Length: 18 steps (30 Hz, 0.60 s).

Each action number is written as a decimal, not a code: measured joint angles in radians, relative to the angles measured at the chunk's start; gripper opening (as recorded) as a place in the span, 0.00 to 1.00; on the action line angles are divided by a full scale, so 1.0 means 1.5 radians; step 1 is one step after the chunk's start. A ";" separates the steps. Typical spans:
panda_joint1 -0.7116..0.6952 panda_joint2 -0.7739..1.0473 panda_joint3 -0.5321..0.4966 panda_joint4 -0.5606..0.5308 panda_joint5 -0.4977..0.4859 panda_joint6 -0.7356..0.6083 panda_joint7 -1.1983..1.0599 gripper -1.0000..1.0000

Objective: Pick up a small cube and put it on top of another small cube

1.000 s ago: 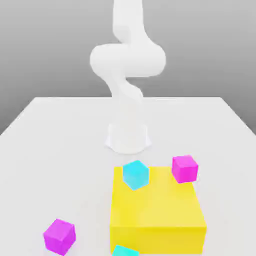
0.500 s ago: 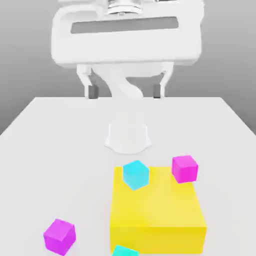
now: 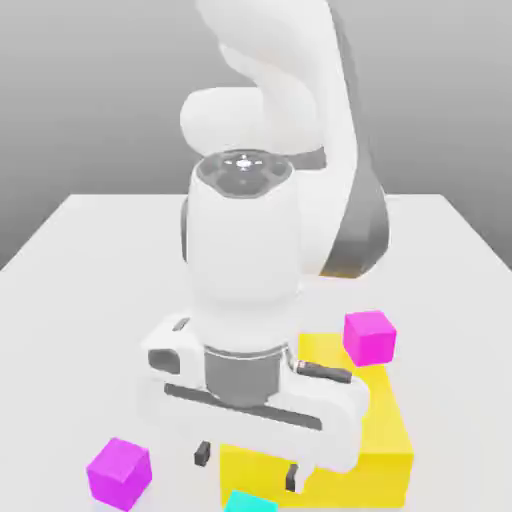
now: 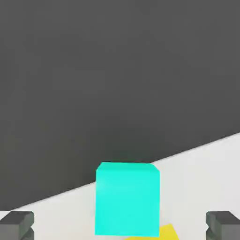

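Item: one white arm point(image 3: 262, 240), bent forward and down over the white worktop point(image 3: 90, 300), its tool point(image 3: 247, 465) pointing at the surface above the near-left part of a large yellow block point(image 3: 375, 440). The tool's two dark fingers point(image 3: 203, 453) stand wide apart with nothing between them, a spread that suits straddling a small cube before closing. Item: cyan cube point(image 4: 127, 199), the task's thing; in the hand view it sits centred between the finger pads point(image 4: 16, 224), beyond them, with a sliver of yellow showing at its base, but it stands on the white worktop near its edge, in front of the yellow block. The centring suggests the arm is lined up for a straight approach, grasp not yet made. Item: second cyan cube point(image 3: 248, 503), at the lower edge of the exterior view; whether it touches the yellow block cannot be told. Item: magenta cube point(image 3: 369, 335), on the far corner of the yellow block toward the exterior view's right. Item: second magenta cube point(image 3: 119, 474), alone on the worktop toward the exterior view's left, well apart from the block; standing free and level, it looks a plausible base for stacking. Status: pick stage, nothing lifted, stacking still to do.
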 joint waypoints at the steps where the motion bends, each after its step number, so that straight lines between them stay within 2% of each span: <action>1: 0.000 0.024 -0.001 0.004 0.000 0.017 0.001 0.50; 3: 0.001 0.072 -0.001 0.014 -0.002 0.054 0.003 0.50; 4: 0.001 0.087 -0.002 0.016 -0.002 0.065 0.003 0.00; 11: 0.001 0.085 -0.002 0.016 -0.002 0.064 0.004 0.00; 18: -0.011 -0.040 0.012 -0.014 -0.001 -0.035 -0.048 0.00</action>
